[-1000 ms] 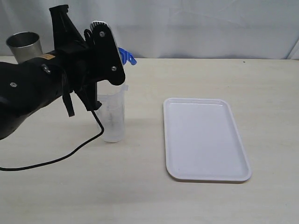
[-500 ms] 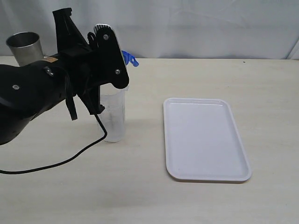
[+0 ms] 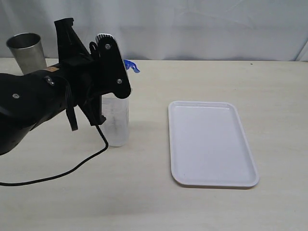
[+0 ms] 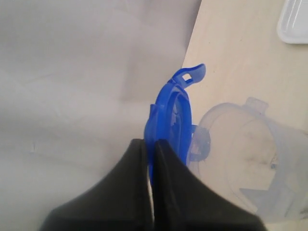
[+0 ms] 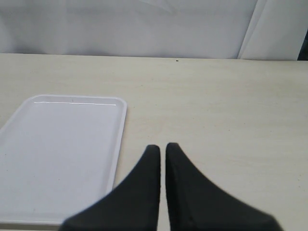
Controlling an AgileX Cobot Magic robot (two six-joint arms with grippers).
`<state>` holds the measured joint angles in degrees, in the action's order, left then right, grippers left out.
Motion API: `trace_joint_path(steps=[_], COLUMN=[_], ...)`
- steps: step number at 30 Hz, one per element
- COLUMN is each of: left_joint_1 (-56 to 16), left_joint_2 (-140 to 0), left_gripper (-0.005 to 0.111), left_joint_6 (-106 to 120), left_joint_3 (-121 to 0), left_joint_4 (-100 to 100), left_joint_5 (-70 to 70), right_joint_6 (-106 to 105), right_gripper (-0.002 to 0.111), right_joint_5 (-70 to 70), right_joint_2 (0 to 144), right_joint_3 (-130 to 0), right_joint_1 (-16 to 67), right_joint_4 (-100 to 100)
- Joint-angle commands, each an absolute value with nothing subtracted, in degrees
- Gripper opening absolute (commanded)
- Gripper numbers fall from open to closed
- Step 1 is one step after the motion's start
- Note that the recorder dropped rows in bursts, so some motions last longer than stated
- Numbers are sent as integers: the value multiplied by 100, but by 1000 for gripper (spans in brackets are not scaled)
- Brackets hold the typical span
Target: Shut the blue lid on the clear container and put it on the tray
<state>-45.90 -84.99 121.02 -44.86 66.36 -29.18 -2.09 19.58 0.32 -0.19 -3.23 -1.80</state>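
My left gripper point(image 4: 150, 144) is shut on the blue lid point(image 4: 174, 113), which it holds edge-on just beside the open mouth of the clear container point(image 4: 250, 163). In the exterior view only a tip of the blue lid point(image 3: 130, 65) shows behind the black left arm, above the clear container point(image 3: 116, 120), which stands upright on the table. The white tray point(image 3: 210, 142) lies flat to the container's right. My right gripper point(image 5: 162, 148) is shut with nothing in it, over bare table beside the tray point(image 5: 57, 154); it is out of the exterior view.
A grey steel cup point(image 3: 26, 49) stands at the back left of the table. A black cable point(image 3: 62, 171) trails from the left arm across the table in front of the container. A white backdrop closes the far edge.
The left arm has shifted slightly down and back with the lid, so the lid's tip now sits a little lower above the container. The container and tray have not moved.
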Motion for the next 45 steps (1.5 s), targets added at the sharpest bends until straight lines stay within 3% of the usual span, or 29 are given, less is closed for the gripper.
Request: trace_joint_path(steps=[1,45], left_joint_1=[-4608,-4608], left_joint_2=[-8468,-8348], left_gripper=[0,0], left_joint_6=[12277,12277], left_joint_3=[-4470,-4078], left_joint_4=[6708,6807], left_joint_5=[-2875,-2456], right_joint_6=[-211,-211], right_gripper=[4,4], right_joint_5=[1957,1957], right_joint_2=[0,0], right_joint_3=[0,0], right_joint_1=[-316,-316], right_joint_4=[-177,-177])
